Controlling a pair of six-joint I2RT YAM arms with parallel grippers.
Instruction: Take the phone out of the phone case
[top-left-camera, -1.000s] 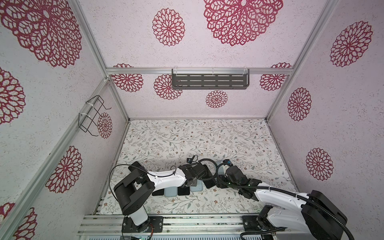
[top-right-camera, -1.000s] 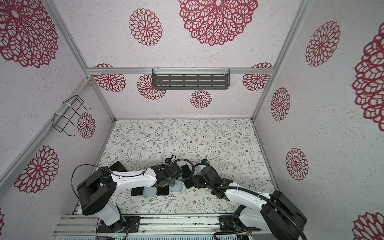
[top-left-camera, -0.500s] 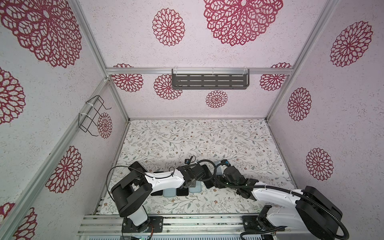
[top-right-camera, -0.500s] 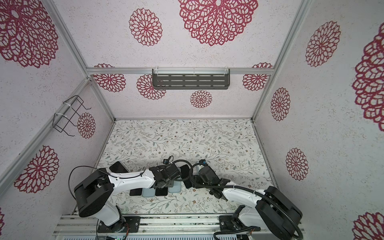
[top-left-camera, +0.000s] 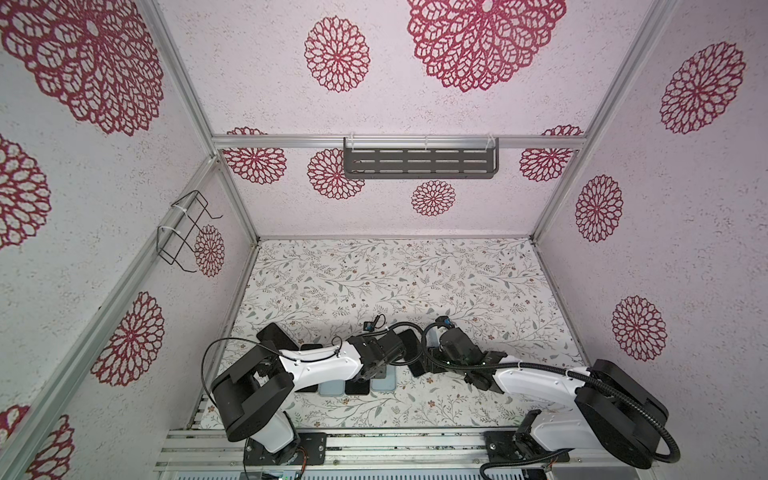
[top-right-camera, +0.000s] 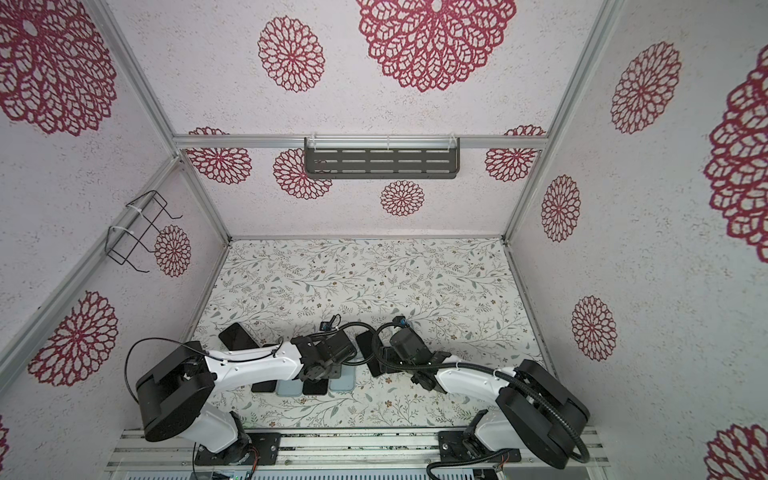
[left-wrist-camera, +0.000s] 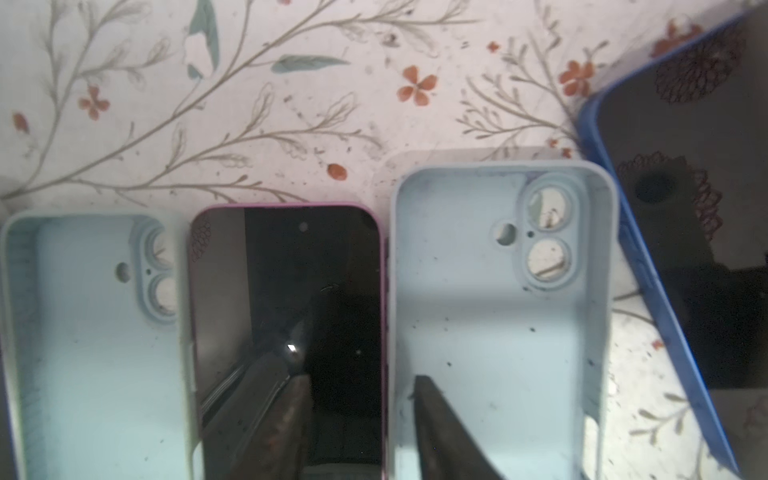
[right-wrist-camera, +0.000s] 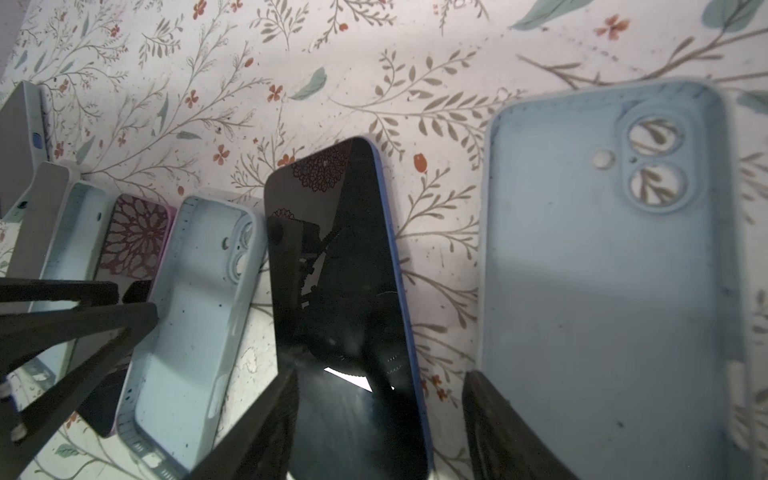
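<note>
A dark phone with a blue rim (right-wrist-camera: 332, 270) lies screen up on the floral table, also in a top view (top-left-camera: 415, 353). I cannot tell whether that rim is a phone case. My right gripper (right-wrist-camera: 380, 376) is open and straddles its near end, with a gap on one side. A pink-rimmed phone (left-wrist-camera: 286, 291) lies between two empty pale blue cases (left-wrist-camera: 498, 332) (left-wrist-camera: 91, 353). My left gripper (left-wrist-camera: 359, 378) is open, one finger over the pink phone's screen and the other inside the case beside it.
A third pale blue case (right-wrist-camera: 602, 311) lies close beside the right gripper. More dark phones lie at the table's left (top-left-camera: 274, 334). In both top views the two wrists meet near the table's front middle (top-right-camera: 357, 357). A wire basket (top-left-camera: 183, 228) and a grey shelf (top-left-camera: 419, 162) hang on the walls.
The left gripper's jaws have spread wider. The right wrist has crept a little to the left, toward the left wrist.
</note>
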